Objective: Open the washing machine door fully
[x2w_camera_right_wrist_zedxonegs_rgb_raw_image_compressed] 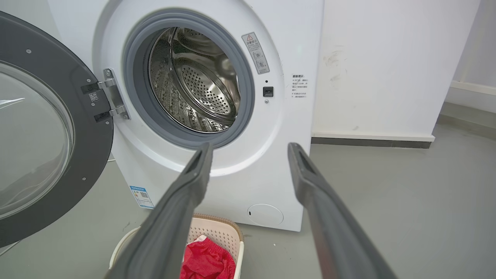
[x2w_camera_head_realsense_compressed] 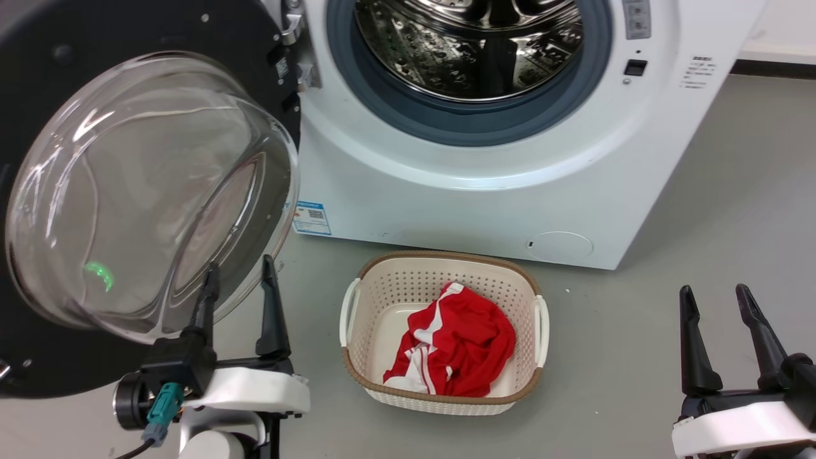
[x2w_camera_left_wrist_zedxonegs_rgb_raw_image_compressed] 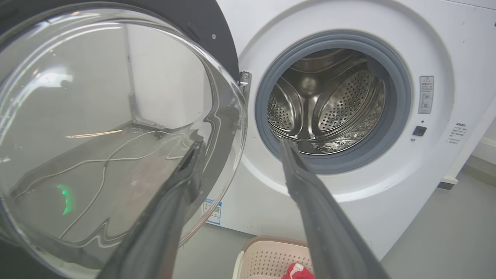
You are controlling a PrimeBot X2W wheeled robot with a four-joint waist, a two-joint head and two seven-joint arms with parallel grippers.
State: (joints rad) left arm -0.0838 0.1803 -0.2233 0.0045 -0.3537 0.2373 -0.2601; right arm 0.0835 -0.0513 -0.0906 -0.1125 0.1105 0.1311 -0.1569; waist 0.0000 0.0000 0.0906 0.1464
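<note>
The washing machine door (x2w_camera_head_realsense_compressed: 146, 191) stands swung wide to the left on its hinge (x2w_camera_head_realsense_compressed: 294, 38), its black ring and bulging glass bowl facing me. The same door (x2w_camera_left_wrist_zedxonegs_rgb_raw_image_compressed: 116, 116) takes up the left of the left wrist view and shows in the right wrist view as the door (x2w_camera_right_wrist_zedxonegs_rgb_raw_image_compressed: 46, 128). My left gripper (x2w_camera_head_realsense_compressed: 239, 271) is open, its fingers just below the bowl's lower right rim; its left finger overlaps the glass, touching or not I cannot tell. At the lower right my right gripper (x2w_camera_head_realsense_compressed: 714, 296) hangs open over the floor, holding nothing.
The white machine (x2w_camera_head_realsense_compressed: 484, 204) shows its steel drum (x2w_camera_head_realsense_compressed: 472, 44) inside a grey-blue ring. A cream basket (x2w_camera_head_realsense_compressed: 357, 299) with a red and white garment (x2w_camera_head_realsense_compressed: 456, 347) sits on the grey floor between my arms. A white wall (x2w_camera_right_wrist_zedxonegs_rgb_raw_image_compressed: 387, 69) rises to the right.
</note>
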